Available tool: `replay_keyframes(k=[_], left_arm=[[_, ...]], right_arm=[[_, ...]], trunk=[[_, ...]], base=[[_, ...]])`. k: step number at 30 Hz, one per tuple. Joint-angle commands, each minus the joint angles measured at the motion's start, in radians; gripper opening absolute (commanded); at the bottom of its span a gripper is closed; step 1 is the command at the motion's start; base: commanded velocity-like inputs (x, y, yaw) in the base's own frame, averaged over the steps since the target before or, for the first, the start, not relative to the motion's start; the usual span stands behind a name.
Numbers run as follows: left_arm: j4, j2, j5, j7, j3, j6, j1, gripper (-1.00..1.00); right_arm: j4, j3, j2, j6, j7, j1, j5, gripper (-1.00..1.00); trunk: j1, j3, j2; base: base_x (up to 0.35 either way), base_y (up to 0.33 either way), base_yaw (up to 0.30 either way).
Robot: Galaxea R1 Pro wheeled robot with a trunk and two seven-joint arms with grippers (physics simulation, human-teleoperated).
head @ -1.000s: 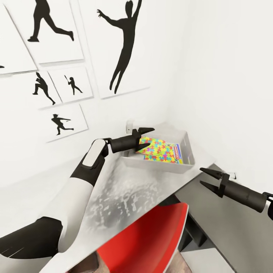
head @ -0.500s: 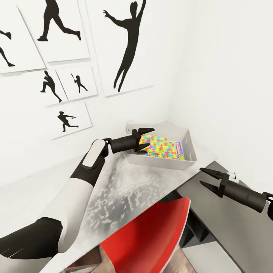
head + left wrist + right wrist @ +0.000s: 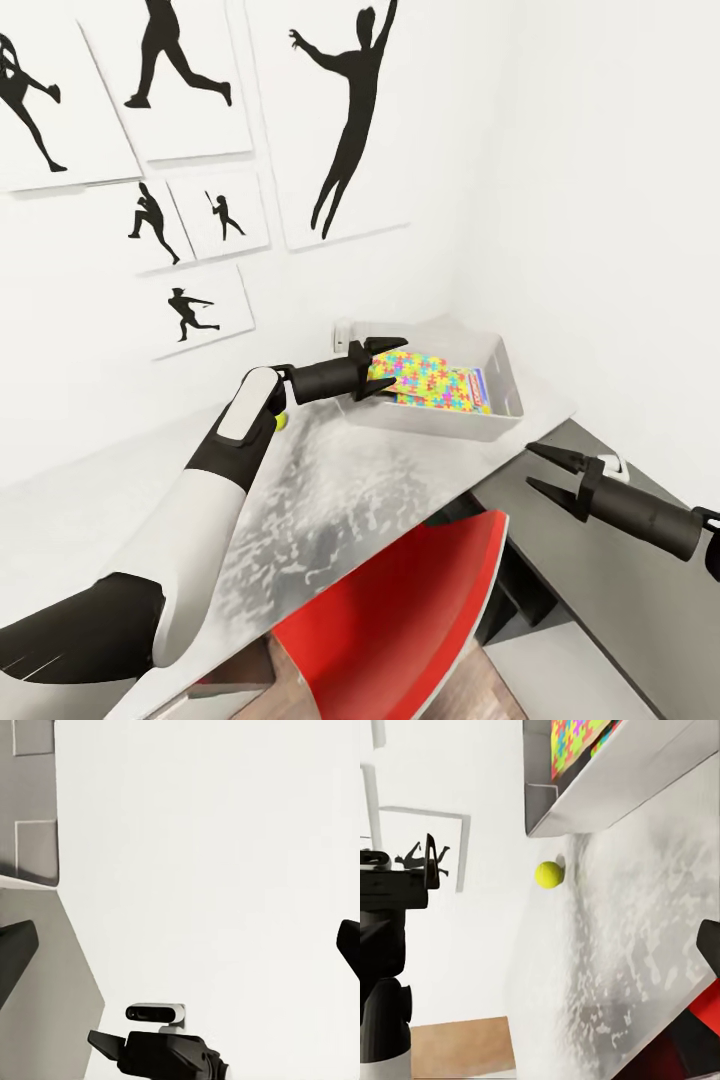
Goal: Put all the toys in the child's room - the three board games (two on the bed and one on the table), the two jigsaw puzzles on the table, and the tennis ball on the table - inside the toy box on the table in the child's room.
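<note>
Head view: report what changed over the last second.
Mostly the camera swung: the wall pictures slid right in frame, and the things did not move. The tennis ball has come into sight beside the left arm. The left gripper stays with jaws open in the air, short of the toy box. The right gripper stays open. Nothing was taken or let go.
</note>
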Motion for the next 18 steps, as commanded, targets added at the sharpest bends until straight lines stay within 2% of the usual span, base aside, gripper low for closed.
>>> replay_keyframes(k=[1, 13, 18], left_arm=[[0.001, 0.0, -0.01, -0.01, 0.001, 0.002, -0.001, 1.0], [-0.001, 0.0, -0.01, -0.01, -0.001, 0.004, -0.001, 1.0], [-0.044, 0.0, -0.01, -0.01, 0.0, 0.005, 0.017, 1.0]], right_arm=[[0.0, -0.001, 0.0, 0.004, -0.006, -0.001, -0.006, 1.0], [-0.001, -0.002, 0.0, 0.004, -0.006, -0.001, -0.006, 1.0], [-0.001, -0.002, 0.0, 0.004, -0.006, -0.001, -0.006, 1.0]], trunk=[[0.001, -0.001, -0.002], [0.001, 0.012, -0.002], [0.001, 0.018, -0.002]], base=[[-0.001, 0.001, 0.153], [0.0, 0.0, 0.21], [0.0, 0.0, 0.216]])
